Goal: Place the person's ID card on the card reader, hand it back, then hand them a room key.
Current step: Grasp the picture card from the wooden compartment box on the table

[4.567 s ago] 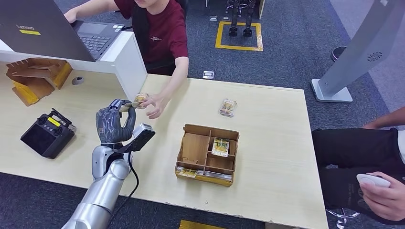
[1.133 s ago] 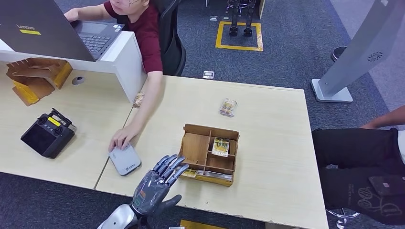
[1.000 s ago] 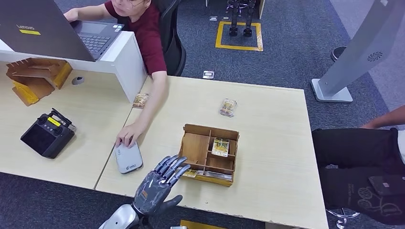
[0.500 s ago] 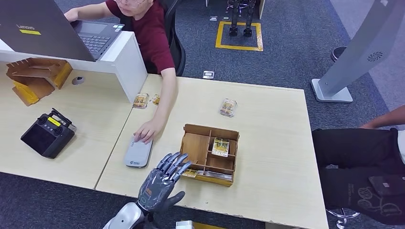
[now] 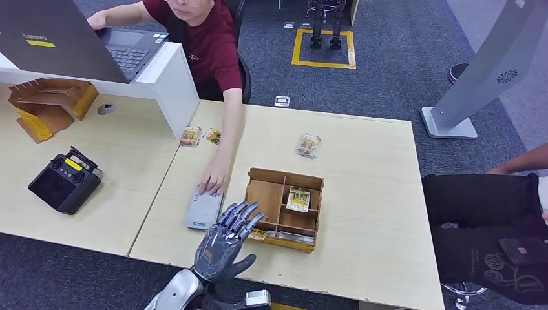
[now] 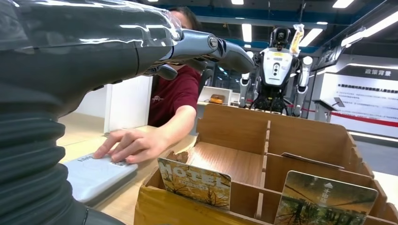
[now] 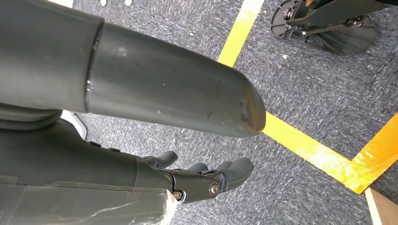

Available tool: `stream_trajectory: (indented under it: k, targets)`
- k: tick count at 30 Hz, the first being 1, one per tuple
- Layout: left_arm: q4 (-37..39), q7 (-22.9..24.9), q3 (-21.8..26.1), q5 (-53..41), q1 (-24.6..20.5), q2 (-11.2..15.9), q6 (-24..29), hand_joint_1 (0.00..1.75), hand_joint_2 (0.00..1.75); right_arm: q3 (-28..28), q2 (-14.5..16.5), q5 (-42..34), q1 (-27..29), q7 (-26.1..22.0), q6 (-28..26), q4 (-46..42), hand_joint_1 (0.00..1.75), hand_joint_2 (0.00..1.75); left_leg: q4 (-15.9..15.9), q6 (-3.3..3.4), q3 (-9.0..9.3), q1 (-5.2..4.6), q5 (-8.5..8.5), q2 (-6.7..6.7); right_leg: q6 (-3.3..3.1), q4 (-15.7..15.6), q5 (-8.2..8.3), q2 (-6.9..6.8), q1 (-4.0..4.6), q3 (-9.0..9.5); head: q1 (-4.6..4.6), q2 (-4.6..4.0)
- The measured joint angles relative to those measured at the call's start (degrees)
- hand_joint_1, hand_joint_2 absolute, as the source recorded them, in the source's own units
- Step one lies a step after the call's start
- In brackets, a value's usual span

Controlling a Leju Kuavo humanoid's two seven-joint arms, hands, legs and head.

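- Table edge runs just under your left hand, which hovers over the near edge with fingers spread wide and holding nothing.
- You have the box just beside that hand on the right side, and the reader just beside it on the other; the fingers point between the two.
- You see a person's hand resting on the far end of the reader, their arm stretched across the table from the white partition.
- Two cards lie near the foot of the partition, well apart from your fingers; another card lies farther right beyond the box.
- Wide bare table lies to the right of the box; a black controller sits well off to the left.
- Your left wrist view gives what the head view cannot: a "HOTEL" key card standing upright in the box's near compartment, just below the fingers and not touched, with a second card upright beside it.
- Your right wrist view shows the right hand hanging over grey carpet with yellow tape, fingers loosely curled, nothing in them.
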Motion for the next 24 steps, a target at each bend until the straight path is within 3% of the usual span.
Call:
stream_trajectory:
  k: [17,21,24]
  targets:
    - [4.6,2.4,0.6,-2.0,-1.5,-1.7,0.6,0.02,1.75,0.0,0.0,0.5,0.0,-0.1,0.0,0.0,0.00,0.00,0.0,0.00,0.00,0.00,0.00,0.00,0.00,0.0,0.00,0.00,0.00,0.01,0.00,0.00]
    - [5.5,2.7,1.2,-2.1,-1.8,-2.2,1.2,1.72,1.75,-0.1,0.0,0.6,0.0,-0.1,0.0,0.0,0.00,0.00,0.0,0.00,0.00,0.00,0.00,0.00,0.00,0.0,0.01,0.00,0.00,0.01,0.01,0.00]
    - [6.0,2.9,1.5,-2.0,-1.9,-2.5,1.4,1.75,1.75,-0.1,0.0,0.7,0.0,-0.1,0.0,0.0,0.00,0.00,0.0,0.00,0.00,0.00,0.00,0.00,0.00,0.0,0.01,0.00,0.00,0.01,0.01,0.00]
